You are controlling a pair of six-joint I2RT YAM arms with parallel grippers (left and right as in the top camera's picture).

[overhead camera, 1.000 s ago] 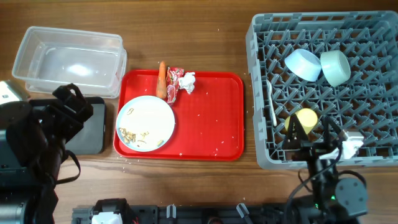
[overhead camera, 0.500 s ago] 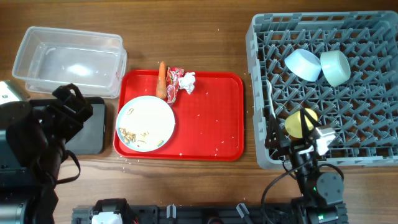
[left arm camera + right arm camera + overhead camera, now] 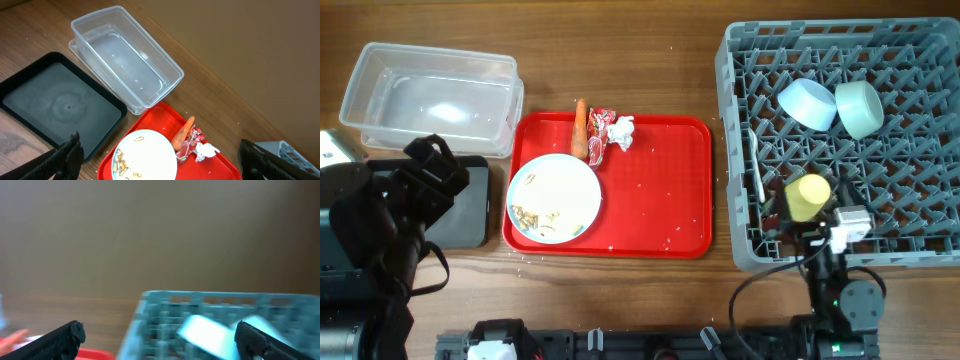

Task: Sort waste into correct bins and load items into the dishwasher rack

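Observation:
A pale blue plate [image 3: 554, 198] with beige food scraps [image 3: 532, 215] lies on the red tray. Behind it are the carrot [image 3: 581, 128], red wrapper [image 3: 601, 133] and white tissue [image 3: 622, 131]. The clear tub [image 3: 430, 95] and black tray [image 3: 460, 205] are at the left. The grey rack [image 3: 880, 60] holds a blue bowl [image 3: 807, 102], mint bowl [image 3: 858, 107], yellow-green cup [image 3: 809, 196] and white spoon [image 3: 757, 180]. My left gripper [image 3: 162, 167] is open and empty, high above the black tray. My right gripper [image 3: 162, 342] is open and empty at the rack's front edge [image 3: 817, 235].
The red serving tray [image 3: 660, 190] sits mid-table between the bins and the rack. My left arm [image 3: 380, 220] covers part of the black tray. The right wrist view is blurred; the rack [image 3: 165, 310] and both bowls show in it.
My right arm has shifted left and then back right at the rack's front edge. The cup stays in the rack. The left arm has not moved.

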